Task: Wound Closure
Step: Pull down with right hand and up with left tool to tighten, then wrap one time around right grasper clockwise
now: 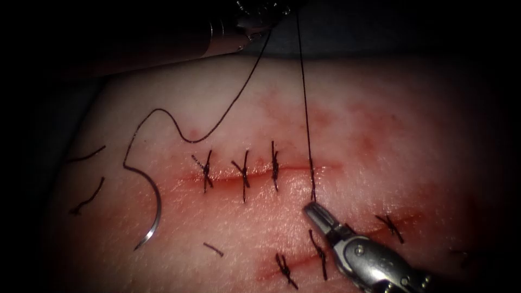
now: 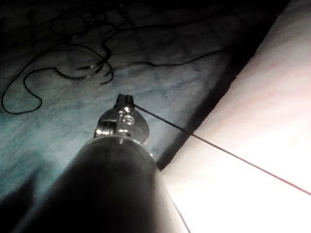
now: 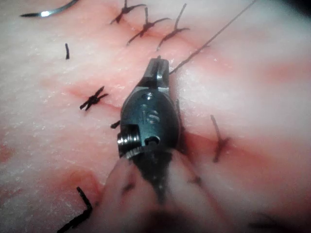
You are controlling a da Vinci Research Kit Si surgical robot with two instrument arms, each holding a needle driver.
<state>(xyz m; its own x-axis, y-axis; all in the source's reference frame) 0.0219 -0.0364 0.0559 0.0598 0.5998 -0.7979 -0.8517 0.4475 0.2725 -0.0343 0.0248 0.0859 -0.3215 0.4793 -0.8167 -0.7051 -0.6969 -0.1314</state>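
Observation:
The tissue (image 1: pixel 380 125) has a level cut (image 1: pixel 228 176) closed by three tied stitches (image 1: pixel 244 174). At the cut's right end a thread (image 1: pixel 305 97) crosses the cut and runs straight and taut up to my left tool (image 1: pixel 260 16). That tool's jaws (image 2: pixel 125 100) are shut on the thread (image 2: pixel 218 148). My right tool (image 1: pixel 311 208) sits just below the cut, jaws shut on the thread's short lower end (image 3: pixel 187 60); the right tool's tip (image 3: pixel 159 65) meets it there. The curved needle (image 1: pixel 156 214) lies free on the tissue left of the stitches, held by neither tool, its thread looping up toward the left tool.
A second stitched cut (image 1: pixel 325 255) runs under the right tool's shaft, with several tied stitches (image 1: pixel 389 227). Short cut ends of thread (image 1: pixel 87 198) lie at the tissue's left, and one (image 1: pixel 213 248) to the right of the needle. Loose thread (image 2: pixel 58 58) lies on the cloth beyond the tissue's edge.

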